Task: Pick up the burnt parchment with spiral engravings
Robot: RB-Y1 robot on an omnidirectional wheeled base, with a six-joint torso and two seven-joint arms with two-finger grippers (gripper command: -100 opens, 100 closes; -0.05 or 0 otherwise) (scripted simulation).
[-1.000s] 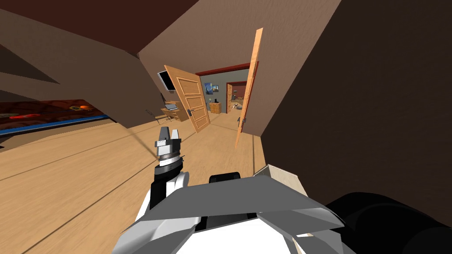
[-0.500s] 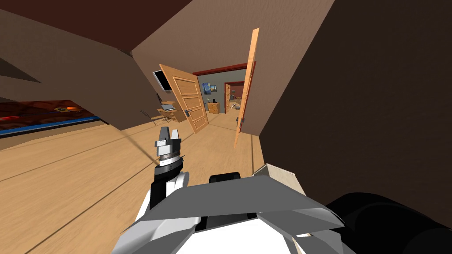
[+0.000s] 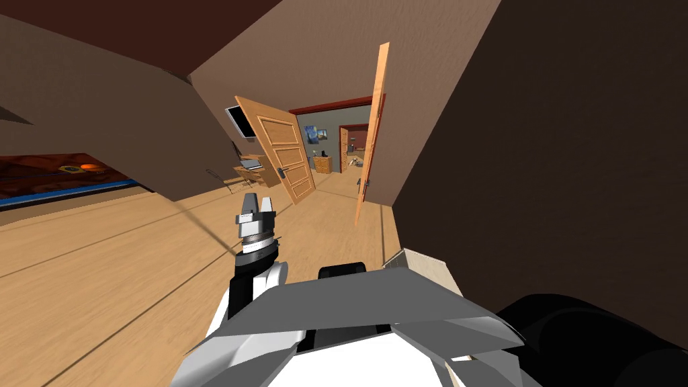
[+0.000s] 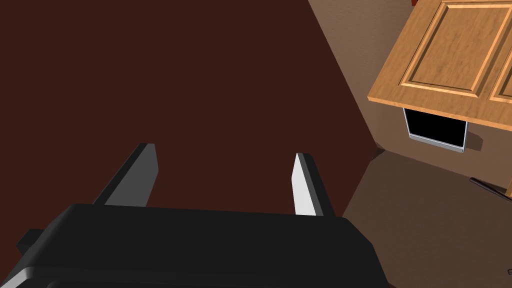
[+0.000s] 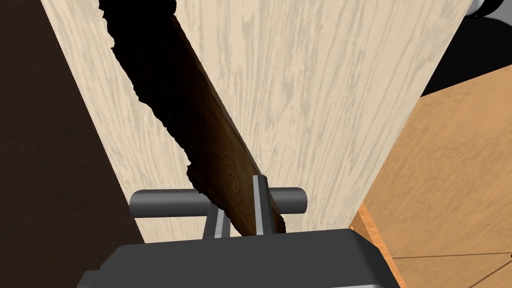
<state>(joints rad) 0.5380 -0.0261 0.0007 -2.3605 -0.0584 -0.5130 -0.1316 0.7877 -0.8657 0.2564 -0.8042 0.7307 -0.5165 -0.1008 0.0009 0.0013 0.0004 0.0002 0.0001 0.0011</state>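
In the right wrist view my right gripper (image 5: 239, 202) is shut on the burnt parchment (image 5: 210, 135), a dark brown sheet with ragged charred edges and ring-like spiral marks near the fingers. The sheet rises edge-on from between the fingers, in front of a pale wooden surface (image 5: 320, 90). A corner of that pale wooden piece (image 3: 430, 267) shows at my right side in the head view. My left gripper (image 3: 257, 201) is raised in front of my chest, over the floor. Its fingers (image 4: 302, 180) stand open with nothing between them.
A dark brown wall (image 3: 571, 168) stands close on my right. Ahead, two wooden doors (image 3: 279, 154) (image 3: 371, 134) stand open around a doorway into further rooms. A desk with a laptop (image 3: 252, 166) is left of them. A colourful patterned surface (image 3: 60, 176) lies far left on the wooden floor (image 3: 134, 255).
The whole head picture has slid leftward, so I have turned a little to the right. Both arms keep their pose relative to my body.
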